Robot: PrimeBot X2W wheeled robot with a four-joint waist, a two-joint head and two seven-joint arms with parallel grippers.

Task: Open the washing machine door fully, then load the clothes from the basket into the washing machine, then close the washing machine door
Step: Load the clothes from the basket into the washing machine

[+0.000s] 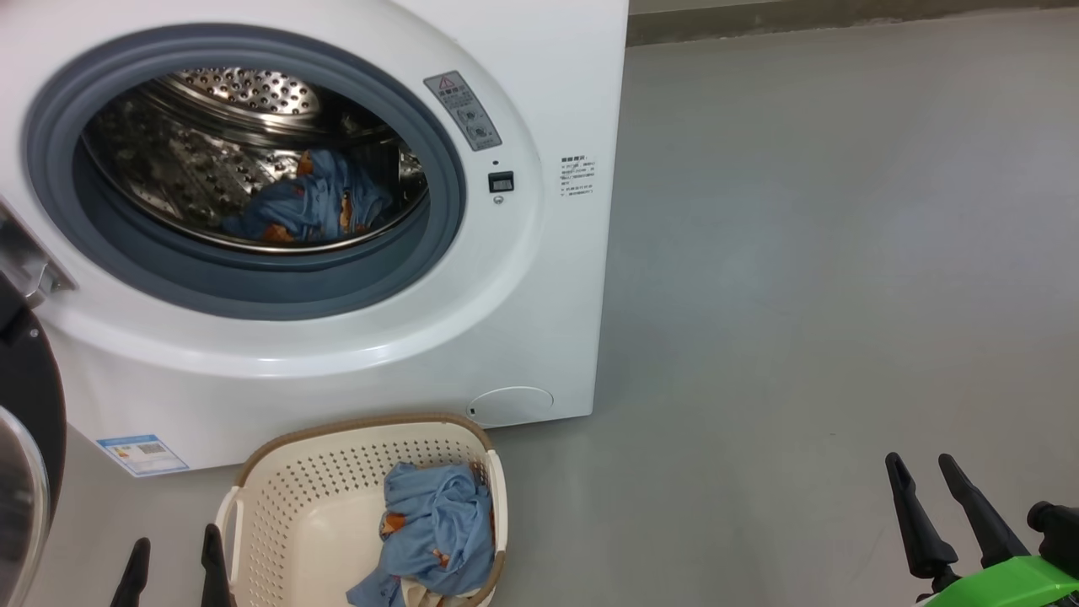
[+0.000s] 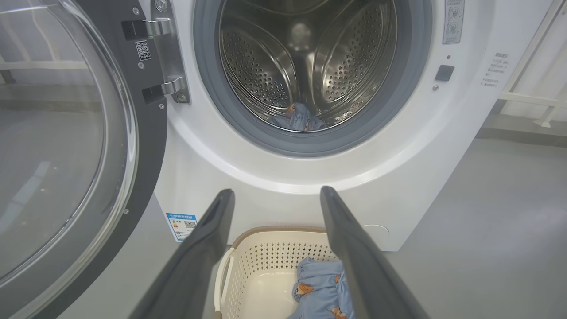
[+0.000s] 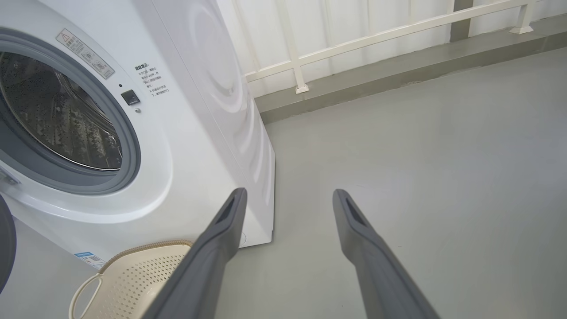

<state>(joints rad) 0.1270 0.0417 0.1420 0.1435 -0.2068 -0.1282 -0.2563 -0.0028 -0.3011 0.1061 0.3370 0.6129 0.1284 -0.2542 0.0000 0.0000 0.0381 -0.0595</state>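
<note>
left gripper point(image 1: 174, 539) and right gripper point(image 1: 920, 462) hover low, fingers spread, empty — light blue bear-print clothes point(image 1: 438, 523) split between cream perforated plastic basket point(image 1: 337, 430) and steel drum point(image 1: 211, 160) of white washing machine point(image 1: 548, 84), round black door point(image 2: 146, 146) open.

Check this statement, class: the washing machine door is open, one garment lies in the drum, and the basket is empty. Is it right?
No. The basket is not empty: light blue clothes lie in it, as the head view shows. The washing machine door is open and one garment lies in the drum.
</note>
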